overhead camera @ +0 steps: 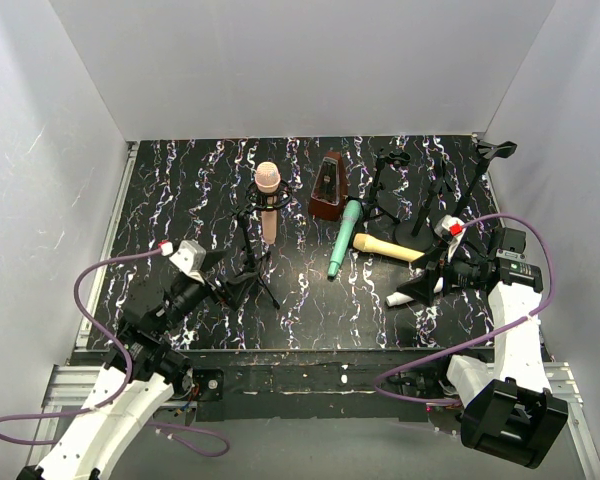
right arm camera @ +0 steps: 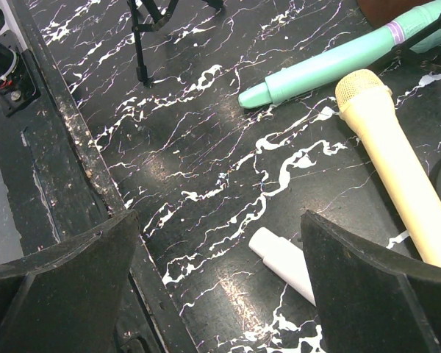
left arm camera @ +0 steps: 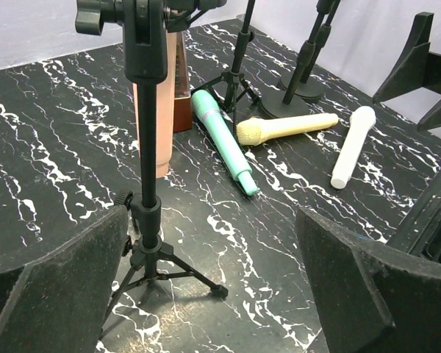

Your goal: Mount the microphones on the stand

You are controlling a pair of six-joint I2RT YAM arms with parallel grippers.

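- The left gripper (left arm camera: pixel 212 220) had its black padded jaws spread wide with nothing between them, facing the foot of the slim black tripod stand (left arm camera: pixel 147 184).
- The peach-pink matte microphone (overhead camera: pixel 268 205) stood upright against that stand, head uppermost. It looked seated in the clip at the top, so I judged one of four done (the clip itself was mostly cut off in the left wrist view).
- The brown pyramid-shaped metronome (overhead camera: pixel 328 187) sat just behind, no part of the job.
- The teal-green matte microphone (left arm camera: pixel 224 143) lay flat on the black marbled table (overhead camera: pixel 180 180), not mounted.
- The pale yellow matte microphone (left arm camera: pixel 287 129) lay flat too, its head just beside the teal one's shaft.
- The white matte microphone (right arm camera: pixel 283 261) lay nearest the front edge, its end showing between the right arm's pads.
- The right gripper (right arm camera: pixel 219 220) hung over it with jaws wide apart, gripping nothing.
- The empty black stands (left arm camera: pixel 279 109) at the back right held no microphones, so three mountings seemed left, the white one likely first.
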